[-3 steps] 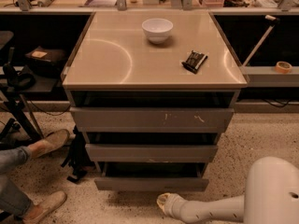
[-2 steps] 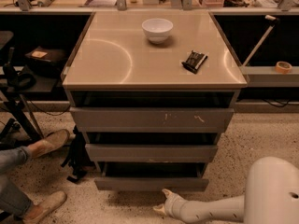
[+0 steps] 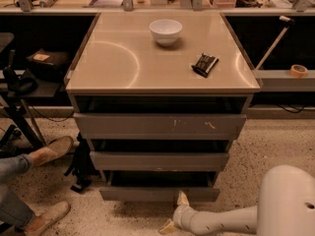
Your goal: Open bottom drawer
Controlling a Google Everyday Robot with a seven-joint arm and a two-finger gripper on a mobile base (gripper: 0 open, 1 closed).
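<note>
Arm's in low from the right. Gripper point(image 3: 173, 212) is down low above the floor, in front of the bottom drawer point(image 3: 147, 194). Change from a sec ago: it sat as a rounded lump just clear of the front, and now the tan fingers point(image 3: 182, 198) have splayed. One tip points up close to the drawer front's top edge, looks to be touching, and the other points down-left toward the floor point(image 3: 275, 146). Jaws wide apart, nothing held. That reads as a hook-over-the-top move, since the front has no handle to grab. The pull itself probably isn't started.

The drawer is the lowest of 3 in the cabinet, under the middle drawer point(image 3: 160, 161) and the scratched top drawer point(image 3: 147, 126), with a dark gap showing above its front. Can't tell if it's out at all.

Materials: flat matte grey fronts with square edges, so not much for a fingertip to catch and it could slip. Glossy beige countertop point(image 3: 123, 68) w/ arc reflections. On it a round white bowl point(image 3: 166, 31) and a small black packet point(image 3: 205, 64). Speckled terrazzo floor. Smooth white arm shell point(image 3: 285, 205). A person's tan shoe point(image 3: 54, 149) is at left, well apart.
</note>
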